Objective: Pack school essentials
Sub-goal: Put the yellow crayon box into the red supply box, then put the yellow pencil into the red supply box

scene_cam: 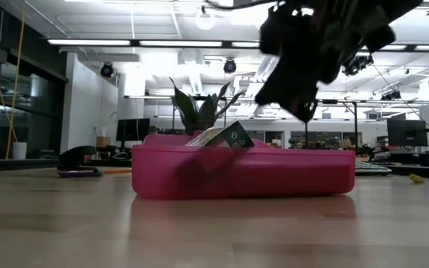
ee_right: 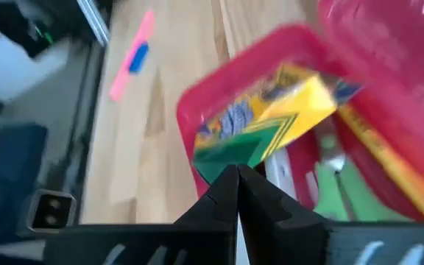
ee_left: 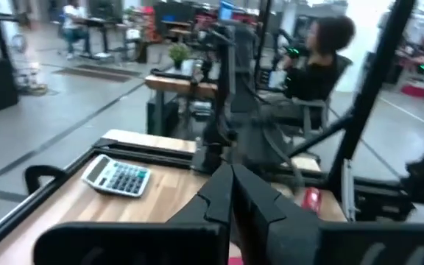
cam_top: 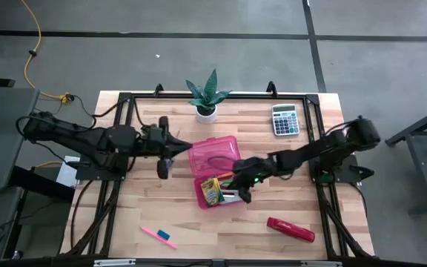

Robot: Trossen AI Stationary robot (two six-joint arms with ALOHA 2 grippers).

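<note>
An open pink case [cam_top: 213, 157] [scene_cam: 244, 175] sits mid-table, its lid lying flat on the far side. The yellow-green crayon box [cam_top: 211, 191] [ee_right: 271, 110] lies tilted in its tray, one end sticking above the rim [scene_cam: 226, 136]. Green scissors [ee_right: 337, 199] and an orange pencil [ee_right: 377, 151] lie beside it in the tray. My right gripper [cam_top: 244, 193] [scene_cam: 304, 112] [ee_right: 235, 173] hangs shut above the tray, clear of it. My left gripper [cam_top: 184, 148] [ee_left: 231, 173] is shut, level, high above the table. The pink marker [cam_top: 153, 233] and the blue eraser [cam_top: 164, 236] lie on the table near its near edge. My left gripper's shut fingertips are far higher than the pink lid [cam_top: 192, 150], coming level from the table's left. They do not touch it.
A grey calculator [cam_top: 285, 119] [ee_left: 116, 177] and a potted plant [cam_top: 204, 100] stand toward the far edge. A red stapler [cam_top: 291, 228] lies near the near right corner. A purple thing and an orange one lie left of the case. A person sits in the room beyond the table.
</note>
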